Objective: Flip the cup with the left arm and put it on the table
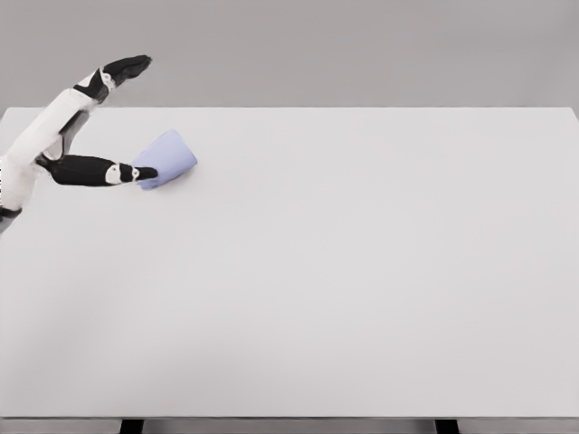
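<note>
here left hand point(86, 122) spread open, thumb tip seemingly touching blue cup point(166, 159) (tipped over) on table point(362, 271).

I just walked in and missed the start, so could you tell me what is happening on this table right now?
The robot's left hand is at the far left of the white table, next to a light blue cup that lies tipped on its side. The fingers are spread, with one dark fingertip at the cup's near edge and the others pointing away above it. The cup is not gripped yet, so the flip has not been done. The right arm is out of view.
</note>
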